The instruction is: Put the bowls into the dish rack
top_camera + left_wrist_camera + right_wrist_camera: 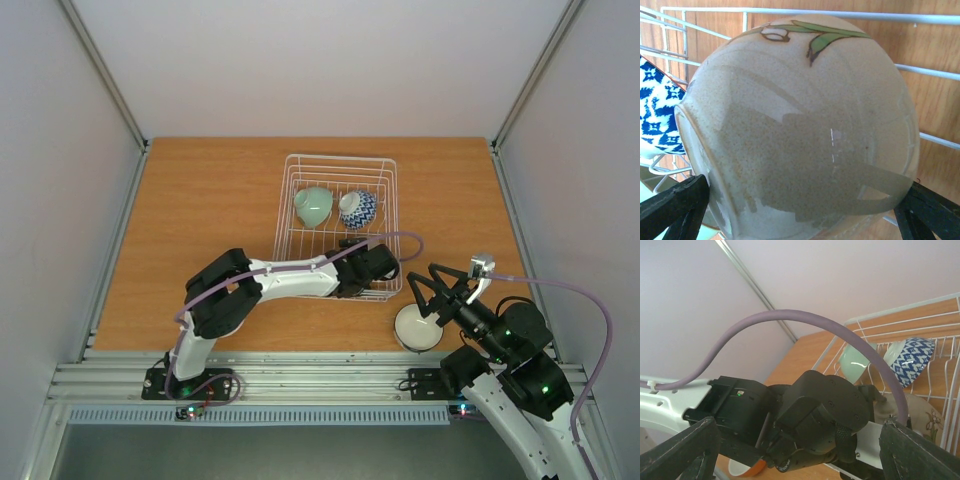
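Note:
The white wire dish rack (295,180) stands at the middle back of the table. A pale green bowl (313,206) and a blue patterned bowl (357,208) lean on their sides in it. My left gripper (372,262) reaches into the rack's near end. In the left wrist view a speckled beige bowl (800,125) with a leaf drawing lies on the rack wires, and the left gripper (800,205) stands open with a finger (675,205) spread wide at each side of it. My right gripper (423,272) hangs open and empty over a white bowl (418,330) on the table.
In the right wrist view the left arm's black wrist (825,415) and its purple cable (790,317) fill the space between my right fingers (680,450). An orange-sided bowl (740,469) shows beneath that arm. White walls enclose the table.

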Robot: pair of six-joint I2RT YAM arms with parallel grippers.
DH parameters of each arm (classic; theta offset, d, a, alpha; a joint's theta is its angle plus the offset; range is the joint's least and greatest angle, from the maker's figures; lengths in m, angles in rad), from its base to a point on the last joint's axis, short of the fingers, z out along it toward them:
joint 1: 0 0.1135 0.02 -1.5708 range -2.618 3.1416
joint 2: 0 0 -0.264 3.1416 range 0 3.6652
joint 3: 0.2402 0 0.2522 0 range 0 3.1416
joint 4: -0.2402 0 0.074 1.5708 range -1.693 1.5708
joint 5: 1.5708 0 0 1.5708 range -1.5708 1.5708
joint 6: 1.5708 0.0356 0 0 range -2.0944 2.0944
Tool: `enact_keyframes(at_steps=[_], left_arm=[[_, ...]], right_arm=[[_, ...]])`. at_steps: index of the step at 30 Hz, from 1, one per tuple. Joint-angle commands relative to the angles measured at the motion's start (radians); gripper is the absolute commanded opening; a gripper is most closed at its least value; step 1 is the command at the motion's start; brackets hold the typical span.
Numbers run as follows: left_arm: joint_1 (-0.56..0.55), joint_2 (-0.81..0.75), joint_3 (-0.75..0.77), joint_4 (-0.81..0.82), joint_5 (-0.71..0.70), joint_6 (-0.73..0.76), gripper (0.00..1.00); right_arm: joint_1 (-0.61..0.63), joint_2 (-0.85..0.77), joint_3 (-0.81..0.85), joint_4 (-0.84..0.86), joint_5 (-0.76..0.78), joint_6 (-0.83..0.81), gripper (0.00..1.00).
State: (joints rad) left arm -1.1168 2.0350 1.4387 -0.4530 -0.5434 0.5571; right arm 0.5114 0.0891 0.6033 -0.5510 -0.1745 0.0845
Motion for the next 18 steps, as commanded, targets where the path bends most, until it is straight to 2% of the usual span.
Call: enact_keyframes(at_steps=[1, 5, 10, 18], left_arm=[[-0.009, -0.084, 0.020, -0.065, 0.104, -0.045, 1.00], [-0.009, -0.117, 0.041, -0.062, 0.101, -0.051, 0.99], [-0.009, -0.139, 0.029, 0.052, -0.017, 0.014, 0.99], [-0.008, -0.125, 0.034, 0.023, 0.017, 0.033, 0.99]], right_arm=[[0.002, -0.006, 0.012, 0.000, 0.009, -0.003, 0.86], [0.002, -0.006, 0.007, -0.001, 0.005, -0.001, 0.86], [0.002, -0.012, 0.003, -0.003, 0.007, 0.003, 0.86], [0.002, -0.017, 0.001, -0.009, 0.010, 0.003, 0.86]])
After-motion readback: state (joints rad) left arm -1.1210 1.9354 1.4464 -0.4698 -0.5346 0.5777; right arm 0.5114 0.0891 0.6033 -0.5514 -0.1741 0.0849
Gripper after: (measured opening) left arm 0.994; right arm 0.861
